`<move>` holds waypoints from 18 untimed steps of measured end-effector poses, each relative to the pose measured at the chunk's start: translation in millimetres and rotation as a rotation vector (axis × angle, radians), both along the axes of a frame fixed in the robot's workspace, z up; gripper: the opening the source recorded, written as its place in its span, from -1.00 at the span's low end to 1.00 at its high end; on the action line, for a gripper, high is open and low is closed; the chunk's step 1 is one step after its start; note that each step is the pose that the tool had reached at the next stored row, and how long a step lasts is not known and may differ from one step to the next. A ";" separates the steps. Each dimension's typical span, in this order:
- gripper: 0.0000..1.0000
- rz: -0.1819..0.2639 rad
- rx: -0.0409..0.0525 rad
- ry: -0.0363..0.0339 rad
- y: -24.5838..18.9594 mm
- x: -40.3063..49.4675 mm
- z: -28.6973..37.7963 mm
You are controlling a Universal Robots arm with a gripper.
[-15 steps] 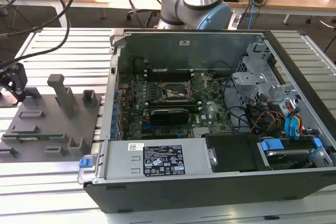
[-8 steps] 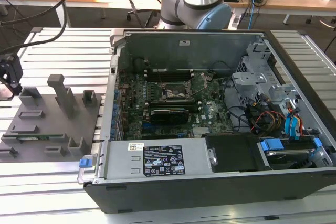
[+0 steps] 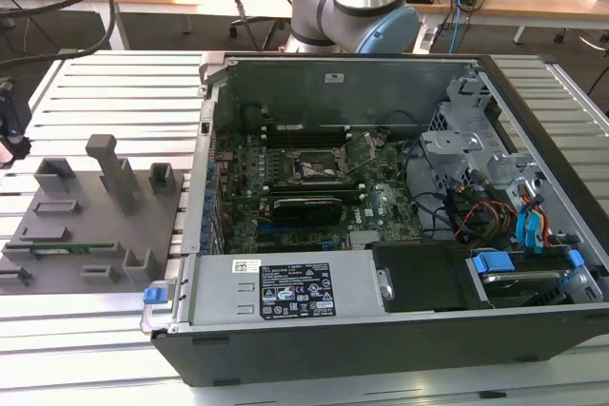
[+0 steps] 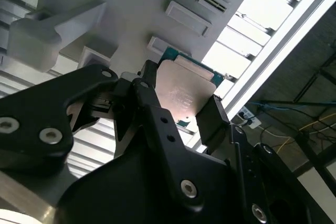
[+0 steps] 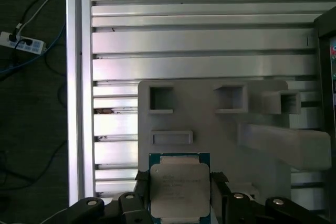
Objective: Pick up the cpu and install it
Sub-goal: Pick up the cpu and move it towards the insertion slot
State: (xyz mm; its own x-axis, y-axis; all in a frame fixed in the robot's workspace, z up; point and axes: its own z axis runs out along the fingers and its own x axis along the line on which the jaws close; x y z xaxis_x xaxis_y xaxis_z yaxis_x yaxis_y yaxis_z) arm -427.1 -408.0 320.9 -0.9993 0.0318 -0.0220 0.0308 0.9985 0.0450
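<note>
gripper [image 5: 180, 196] [image 4: 181, 107]: clamped on two opposite edges of the cpu [image 5: 180, 182] [image 4: 184, 90]
cpu: silver top showing, between the fingers [image 5: 218, 190]
grey fixture plate [image 5: 210, 129]: just beyond the gripper

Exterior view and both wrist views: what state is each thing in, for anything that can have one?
gripper: shut on the cpu.
cpu: clamped by two opposite edges, metal top toward the wrist cameras, over the grey fixture.
computer case: lying on its side, panel off, interior exposed.
CPU socket: looks empty, no chip in it.
expansion card: plugged in inside the case.
</note>
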 end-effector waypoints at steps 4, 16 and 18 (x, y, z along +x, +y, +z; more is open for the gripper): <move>0.09 0.000 0.0000 0.0000 0.0 0.0 13.2; 0.09 0.000 0.0000 0.0001 1.0 0.0 43.3; 0.09 0.000 0.0000 0.0000 1.2 0.0 49.1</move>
State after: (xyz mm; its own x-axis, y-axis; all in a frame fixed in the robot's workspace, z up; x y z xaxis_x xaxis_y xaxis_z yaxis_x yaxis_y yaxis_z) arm -427.1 -406.9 370.0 -0.9993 0.0318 -0.0220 0.0308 0.9985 0.0450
